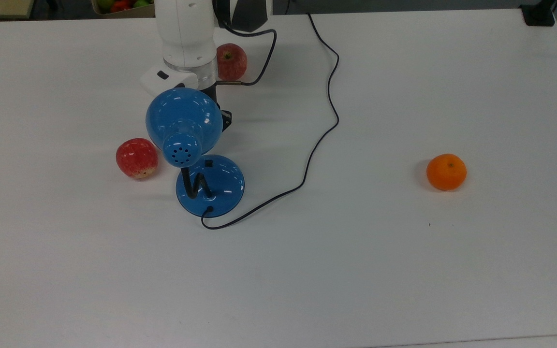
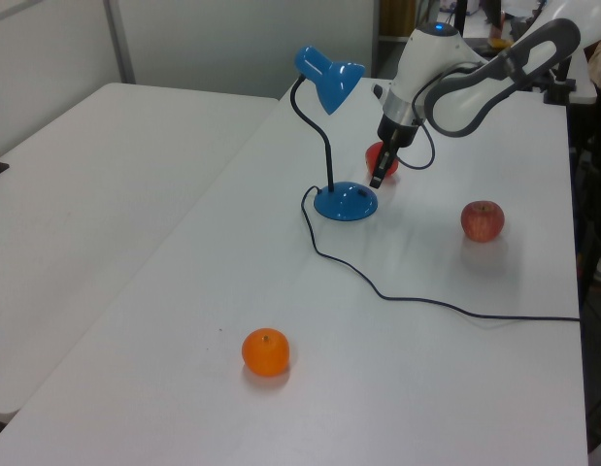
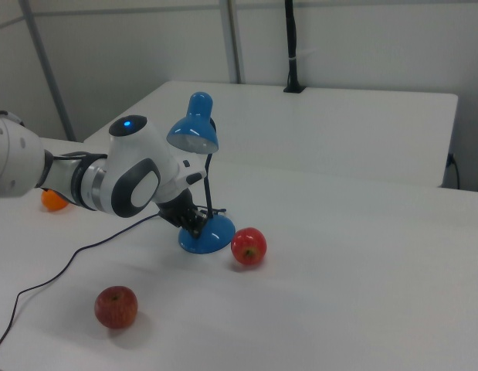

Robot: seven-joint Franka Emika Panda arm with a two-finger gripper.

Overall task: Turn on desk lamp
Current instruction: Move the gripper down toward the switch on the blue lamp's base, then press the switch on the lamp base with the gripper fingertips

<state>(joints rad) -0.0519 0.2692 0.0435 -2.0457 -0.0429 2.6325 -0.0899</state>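
Orange peel first, nearest in the left view: one round, dimpled orange [image 2: 266, 351] alone on the white, matte tabletop [image 2: 494, 388]. Beyond that, one thin black cord [image 2: 417, 300] snaking across the surface to the lamp's foot. Then one desk lamp [image 2: 345, 201], glossy blue metal, standing upright near the tabletop's middle: round domed base, black bendy neck, domed shade [image 2: 329, 78] held high. One small black square switch [image 1: 208, 164] on the base, seen in the top view. Two apples, red and smooth-skinned: one [image 2: 483, 220] well apart at the left view's right, the other [image 1: 136, 158] just beyond the base. One white, rounded arm [image 2: 446, 68] bent down under the shade, its dark end effector [image 2: 377, 180] just above the tabletop beside the base, in front of the farther apple; fingers apparently closed together, gripping nothing. Farther off, at the left view's left, a second white table [image 2: 86, 194].
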